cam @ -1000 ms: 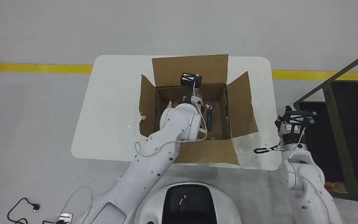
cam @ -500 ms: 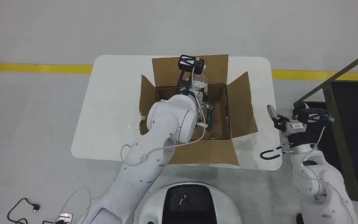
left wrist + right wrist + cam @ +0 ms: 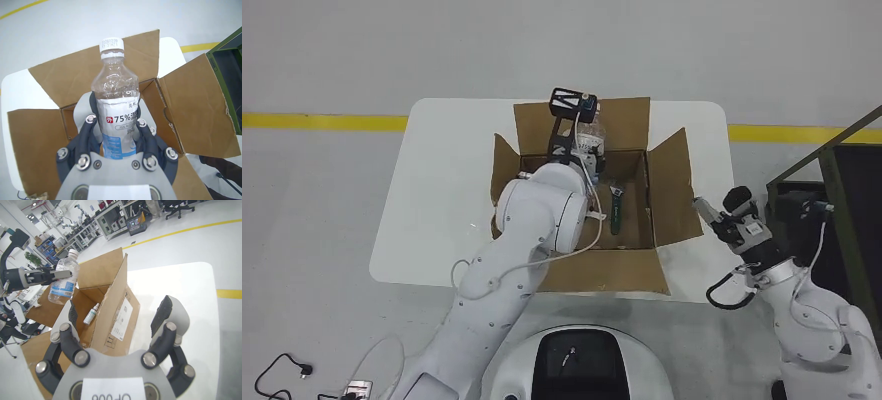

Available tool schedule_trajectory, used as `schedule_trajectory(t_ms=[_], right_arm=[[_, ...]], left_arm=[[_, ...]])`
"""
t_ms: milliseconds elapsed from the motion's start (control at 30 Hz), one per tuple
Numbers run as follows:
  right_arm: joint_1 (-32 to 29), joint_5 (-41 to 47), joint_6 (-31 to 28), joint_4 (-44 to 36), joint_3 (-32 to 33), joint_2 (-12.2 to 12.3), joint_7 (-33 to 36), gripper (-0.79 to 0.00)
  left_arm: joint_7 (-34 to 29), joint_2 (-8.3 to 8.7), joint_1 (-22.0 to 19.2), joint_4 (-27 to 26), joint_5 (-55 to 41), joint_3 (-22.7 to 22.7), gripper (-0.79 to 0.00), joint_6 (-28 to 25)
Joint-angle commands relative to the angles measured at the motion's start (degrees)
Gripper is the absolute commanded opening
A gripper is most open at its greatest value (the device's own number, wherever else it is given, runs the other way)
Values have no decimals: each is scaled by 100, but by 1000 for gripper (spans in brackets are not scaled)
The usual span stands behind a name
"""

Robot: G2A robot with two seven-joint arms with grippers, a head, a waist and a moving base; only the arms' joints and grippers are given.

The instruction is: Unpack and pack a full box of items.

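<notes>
An open cardboard box (image 3: 672, 195) stands in the middle of the white table (image 3: 442, 200). My left gripper (image 3: 582, 140) is shut on a clear bottle (image 3: 117, 106) with a white cap and a blue-and-white label. It holds the bottle above the box's far side, cap pointing at the far flap. The right wrist view shows the same bottle (image 3: 63, 281) raised over the box (image 3: 105, 275). My right gripper (image 3: 717, 205) is open with nothing between its fingers. It hangs just outside the box's right flap, over the table's right part.
Inside the box lie a small spray bottle (image 3: 91, 314) and a dark green-handled tool (image 3: 614, 212). All the box flaps are folded outward. A green cart (image 3: 842, 200) stands off the table's right edge. The table's left part is bare.
My left gripper has risen out of the box with the bottle and moved toward the far flap. My right gripper has turned and swung in toward the box's right flap.
</notes>
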Motion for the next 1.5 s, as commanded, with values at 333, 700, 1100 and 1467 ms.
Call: schedule_trajectory(t_ms=[333, 700, 1100, 1467], right_arm=[[43, -111, 276, 75, -318, 30, 633, -739], [85, 194, 438, 175, -243, 34, 403, -785], [87, 242, 427, 186, -181, 37, 277, -785], [-4, 440, 689, 201, -86, 25, 30, -785]], left_arm=[[26, -15, -10, -331, 367, -234, -785, -37], [-281, -12, -90, -751, 585, -568, -785, -315], [-294, -16, -92, -768, 535, -581, -785, -312], [-40, -4, 65, -828, 471, -630, -785, -465]])
